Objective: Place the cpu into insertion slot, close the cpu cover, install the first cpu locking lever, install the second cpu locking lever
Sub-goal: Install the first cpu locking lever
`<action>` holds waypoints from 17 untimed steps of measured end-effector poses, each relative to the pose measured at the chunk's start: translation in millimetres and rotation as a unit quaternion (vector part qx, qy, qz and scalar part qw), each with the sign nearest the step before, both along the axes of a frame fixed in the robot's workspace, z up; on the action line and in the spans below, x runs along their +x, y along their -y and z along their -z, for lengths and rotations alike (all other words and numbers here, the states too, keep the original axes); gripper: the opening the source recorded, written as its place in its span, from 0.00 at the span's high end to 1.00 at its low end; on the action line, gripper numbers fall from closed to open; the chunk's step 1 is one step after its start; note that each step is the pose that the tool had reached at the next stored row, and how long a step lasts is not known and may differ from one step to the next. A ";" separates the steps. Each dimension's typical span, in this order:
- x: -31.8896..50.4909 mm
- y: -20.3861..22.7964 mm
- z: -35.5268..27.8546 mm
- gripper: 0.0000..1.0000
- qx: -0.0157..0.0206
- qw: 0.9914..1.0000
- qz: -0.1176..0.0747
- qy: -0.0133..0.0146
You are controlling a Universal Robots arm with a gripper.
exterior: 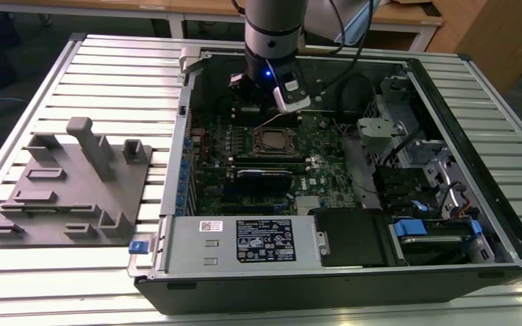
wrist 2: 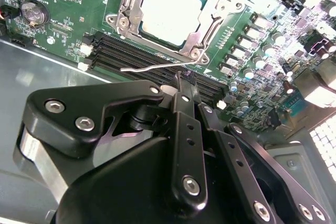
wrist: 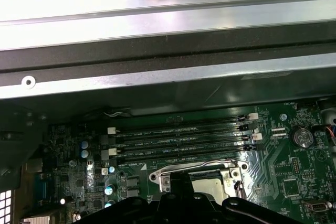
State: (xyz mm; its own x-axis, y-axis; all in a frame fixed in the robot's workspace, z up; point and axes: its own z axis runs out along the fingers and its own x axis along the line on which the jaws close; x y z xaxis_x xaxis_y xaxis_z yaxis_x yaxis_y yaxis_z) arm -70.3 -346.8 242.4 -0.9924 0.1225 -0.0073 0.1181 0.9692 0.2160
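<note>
1. Black 2-finger gripper (exterior: 259,109) (wrist 2: 179,80) (wrist: 181,178): on a grey arm, lowered into the open black computer case (exterior: 478,136), at 12 o'clock of the socket in the exterior view. Fingers (wrist 2: 186,145) pressed together, tips meeting, nothing visibly pinched between them.

2. Small flat square cpu with dull silver-grey top (wrist 2: 170,6) (wrist: 207,186): seated inside the square silver-rimmed insertion slot (exterior: 257,141), near the centre of the green motherboard (exterior: 242,170).

3. Thin silvery square cpu cover frame (wrist 2: 210,11): lying flat, closed around the cpu top.

4. Thin silver wire locking lever (wrist 2: 152,68): standing out from the socket over the long black memory slots (wrist 2: 136,51) (wrist: 178,135), not tucked against the frame. Free end just at the fingertips in the second wrist view; possibly touching, contact hard to judge.

5. Round silver coin battery (wrist 2: 32,11) (wrist: 302,137): on the board, well apart from the socket.

6. Silver box with white label (exterior: 242,241): at 6 o'clock of the socket, exterior view.

7. Grey moulded fixture block (exterior: 71,183): outside the case, at 9 o'clock, on the slatted metal table (exterior: 25,272).
</note>
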 end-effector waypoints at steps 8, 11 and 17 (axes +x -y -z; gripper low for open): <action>0.0 0.0 0.4 0.89 0.000 1.000 0.000 0.000; 0.1 0.0 1.4 0.89 0.000 1.000 0.000 0.002; 0.0 0.1 6.1 0.89 0.000 1.000 0.000 0.014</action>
